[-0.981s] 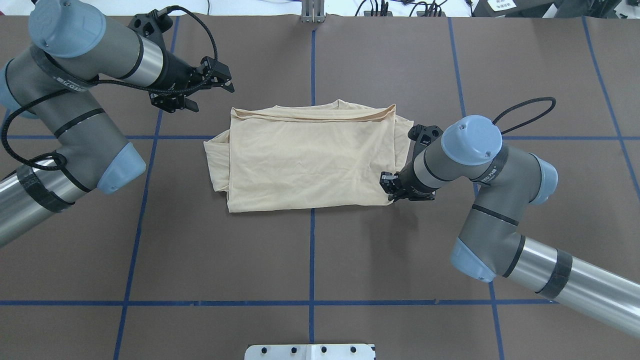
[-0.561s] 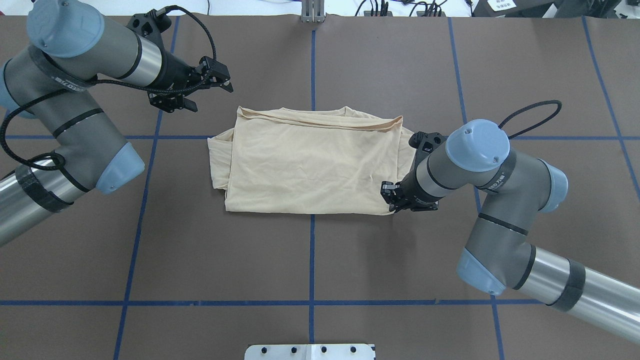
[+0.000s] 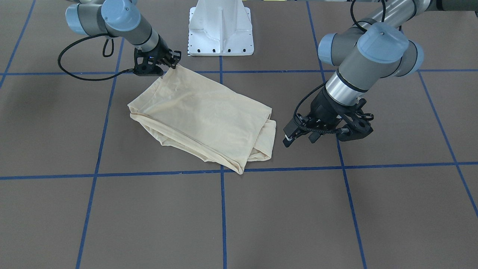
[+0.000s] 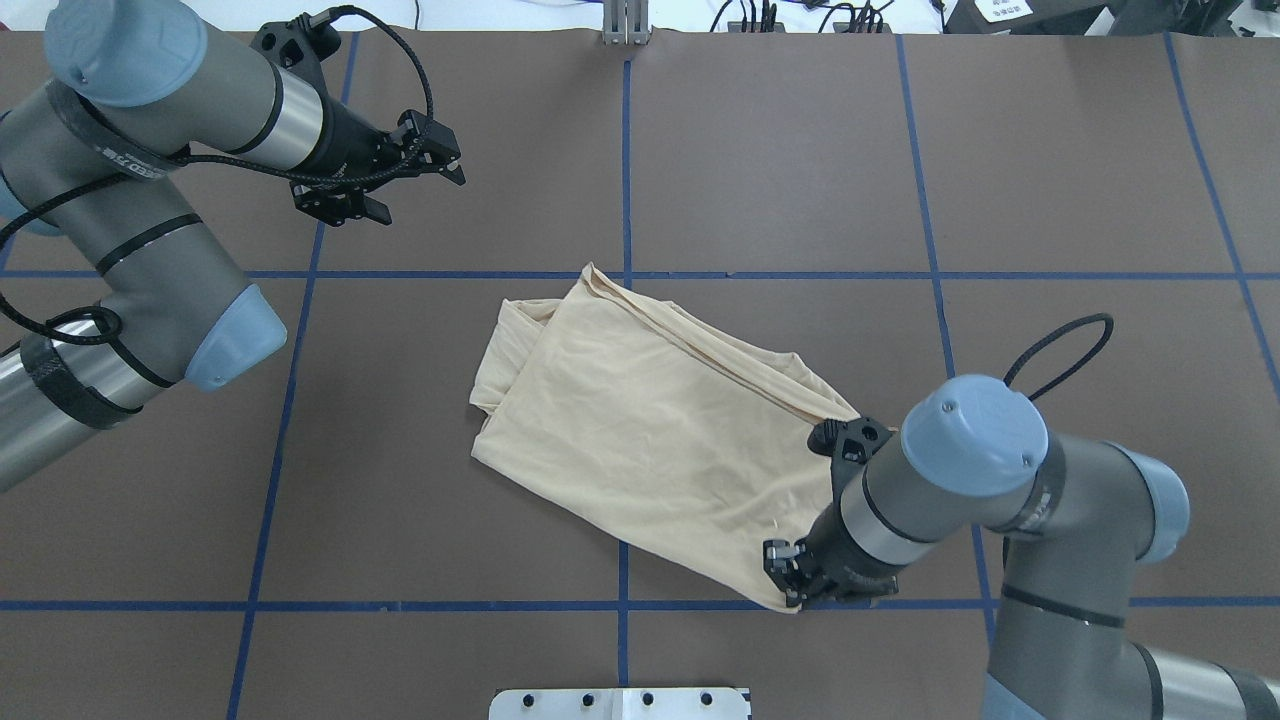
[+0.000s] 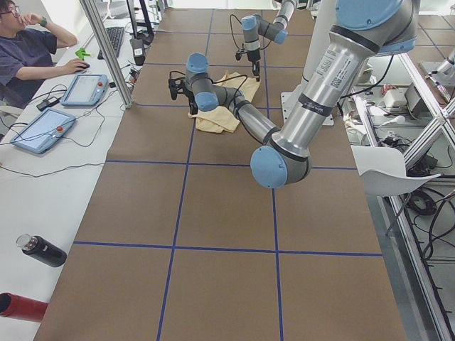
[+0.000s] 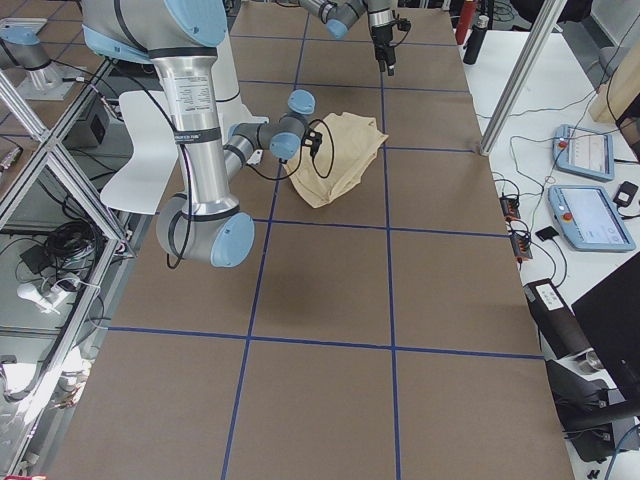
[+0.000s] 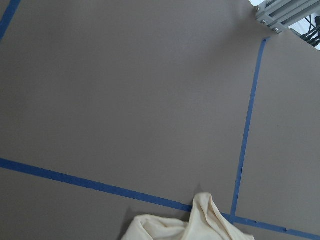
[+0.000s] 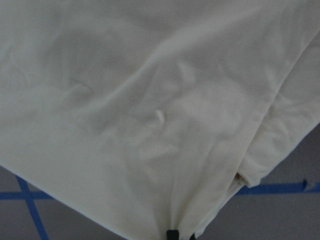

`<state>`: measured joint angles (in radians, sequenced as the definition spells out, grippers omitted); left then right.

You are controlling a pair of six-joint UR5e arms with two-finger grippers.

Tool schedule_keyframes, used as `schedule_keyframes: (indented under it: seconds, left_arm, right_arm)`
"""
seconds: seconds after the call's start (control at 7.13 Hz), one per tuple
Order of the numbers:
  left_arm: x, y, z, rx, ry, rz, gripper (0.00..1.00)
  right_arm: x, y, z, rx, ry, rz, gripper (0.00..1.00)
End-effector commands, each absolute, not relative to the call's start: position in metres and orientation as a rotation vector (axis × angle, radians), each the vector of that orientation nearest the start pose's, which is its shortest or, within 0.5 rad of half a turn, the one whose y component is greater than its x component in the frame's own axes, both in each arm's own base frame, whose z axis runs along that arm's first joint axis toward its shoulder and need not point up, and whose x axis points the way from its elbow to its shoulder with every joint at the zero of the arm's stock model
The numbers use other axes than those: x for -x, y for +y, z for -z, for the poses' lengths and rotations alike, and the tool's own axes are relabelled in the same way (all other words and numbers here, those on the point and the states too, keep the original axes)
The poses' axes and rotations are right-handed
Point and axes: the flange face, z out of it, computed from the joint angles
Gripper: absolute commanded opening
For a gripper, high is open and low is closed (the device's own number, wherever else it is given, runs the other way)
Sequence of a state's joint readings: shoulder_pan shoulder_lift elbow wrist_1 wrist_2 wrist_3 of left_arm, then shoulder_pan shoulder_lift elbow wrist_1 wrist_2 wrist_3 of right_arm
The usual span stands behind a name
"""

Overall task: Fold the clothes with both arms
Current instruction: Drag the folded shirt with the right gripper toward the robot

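Cream shirt (image 4: 640, 440): thin, soft, light knit w/ no stiffness. My read is it'll drape & stretch rather than move as one slab. Pull on one corner only & the stacked layers prob. creep over each other, so the cloth is hardy but the fold isn't. Best holds are corners/edges where all layers line up, pinched through the whole stack. Ideally that's 2 corners of the same edge, one per arm, to keep that edge taut.

Right end effector (image 4: 790, 590): clamped on a shirt corner. Its wrist view shows cloth puckering into a point right at the tip. From that pinch the folded shirt fans out ahead of it, running diagonally toward the other arm, flat on the brown worktop (image 4: 760, 150). Print side isn't visible.

Left end effector (image 4: 415, 192): jaws spread, holding nothing, over bare worktop. The shirt is well apart from it, off toward the right arm's side. The nearest part is the bunched, layered end opposite the pinched corner. Its wrist view catches only a small peak of cloth at the bottom edge, by a crossing of the blue tape lines (image 7: 247, 125).

The free far corners look like the sensible hold for the left arm.
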<state>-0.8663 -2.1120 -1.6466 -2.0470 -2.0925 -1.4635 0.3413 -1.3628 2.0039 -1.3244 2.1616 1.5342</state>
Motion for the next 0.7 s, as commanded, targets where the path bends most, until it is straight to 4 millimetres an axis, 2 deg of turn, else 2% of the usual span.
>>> schedule_keyframes:
  seconds: [0.0, 0.28, 0.42, 0.56]
  left_arm:
    - [-0.366, -0.557, -0.252, -0.083, 1.161, 0.387, 1.00]
    - [-0.366, -0.554, -0.264, -0.074, 1.149, 0.391, 1.00]
    - [-0.366, -0.554, -0.264, -0.074, 1.147, 0.391, 1.00]
    - [-0.366, -0.554, -0.264, -0.075, 1.148, 0.390, 1.00]
  right_arm:
    - [0.479, -0.183, -0.330, 0.520, -0.862, -0.049, 0.00]
    - [0.462, -0.157, -0.348, 0.552, -0.812, -0.044, 0.00]
    - [0.455, -0.153, -0.356, 0.556, -0.794, -0.044, 0.00]
    - [0.455, -0.153, -0.359, 0.557, -0.790, -0.046, 0.05]
